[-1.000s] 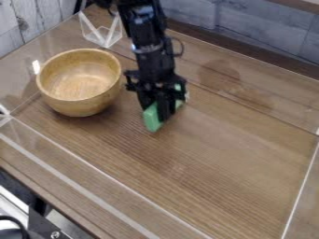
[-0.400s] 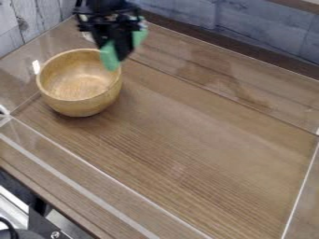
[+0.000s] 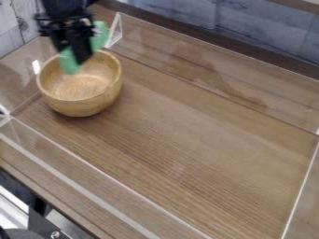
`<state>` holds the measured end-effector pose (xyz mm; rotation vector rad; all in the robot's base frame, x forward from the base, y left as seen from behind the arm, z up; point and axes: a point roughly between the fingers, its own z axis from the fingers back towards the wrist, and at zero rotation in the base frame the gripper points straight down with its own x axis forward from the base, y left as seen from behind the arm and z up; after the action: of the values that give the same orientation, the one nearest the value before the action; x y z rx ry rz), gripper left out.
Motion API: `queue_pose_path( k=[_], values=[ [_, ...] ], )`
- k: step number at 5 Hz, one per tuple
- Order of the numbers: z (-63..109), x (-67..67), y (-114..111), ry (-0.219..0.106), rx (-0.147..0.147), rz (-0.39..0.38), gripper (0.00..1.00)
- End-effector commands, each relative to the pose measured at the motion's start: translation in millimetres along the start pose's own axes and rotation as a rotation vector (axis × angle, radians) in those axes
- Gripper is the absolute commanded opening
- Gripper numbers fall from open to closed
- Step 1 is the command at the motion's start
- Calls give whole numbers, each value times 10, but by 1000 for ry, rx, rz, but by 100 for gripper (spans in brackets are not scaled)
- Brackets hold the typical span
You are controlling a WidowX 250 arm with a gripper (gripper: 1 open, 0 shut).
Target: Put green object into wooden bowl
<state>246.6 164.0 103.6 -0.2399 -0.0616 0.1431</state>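
Above wooden bowl (image 3: pixel 82 101), fingers (image 3: pixel 77 56) gripping block (image 3: pixel 70 61)

On my screen: one bowl (image 3: pixel 80 105), on the table (image 3: pixel 200 140), toward its left side; beneath and partly behind the arm (image 3: pixel 75 17), which enters from the top left. Bare tabletop to the bowl's right and in front.

Open table (image 3: pixel 206 154) lies to the right of the bowl (image 3: pixel 78 86) in the picture; its raised rim bars me from sliding in sideways.
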Motion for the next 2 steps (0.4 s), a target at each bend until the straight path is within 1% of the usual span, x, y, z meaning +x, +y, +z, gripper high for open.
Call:
queue_pose_path(
  k=[1,2],
  values=[
    [217,91,252,-52,41,3,0],
    [108,91,180,-55,47,41,0]
  ],
)
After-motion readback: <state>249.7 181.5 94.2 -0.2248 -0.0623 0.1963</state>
